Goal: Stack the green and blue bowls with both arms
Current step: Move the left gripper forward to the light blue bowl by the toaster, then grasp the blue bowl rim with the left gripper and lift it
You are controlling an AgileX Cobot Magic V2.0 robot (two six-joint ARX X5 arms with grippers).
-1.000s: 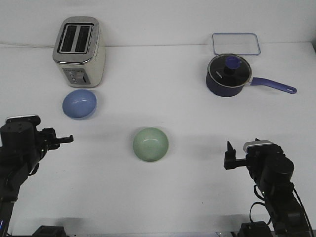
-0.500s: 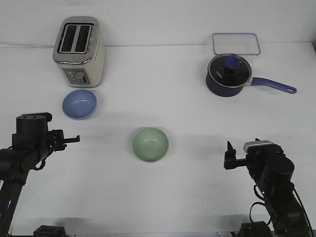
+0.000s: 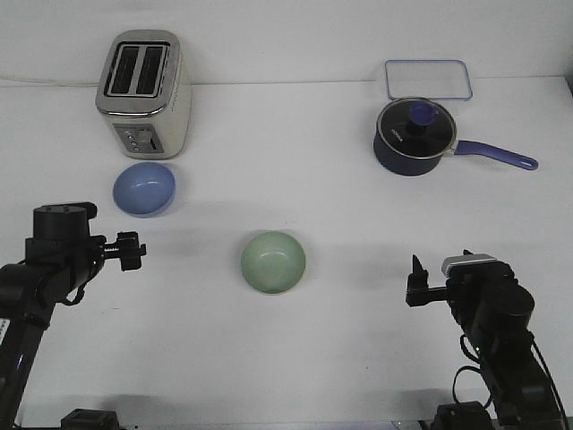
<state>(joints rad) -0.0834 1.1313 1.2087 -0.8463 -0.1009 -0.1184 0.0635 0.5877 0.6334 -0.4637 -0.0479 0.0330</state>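
The blue bowl (image 3: 144, 189) sits upright at the left of the frame, above mid-height, a small round matte periwinkle dish with its opening facing up. The green bowl (image 3: 273, 262), pale mint and the same size, stands upright near the centre, well apart from it.

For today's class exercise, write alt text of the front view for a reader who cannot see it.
A green bowl sits mid-table and a blue bowl lies to its left, in front of a toaster. The left tool and right tool hover at the near corners, holding nothing. A lidded saucepan stands far right.
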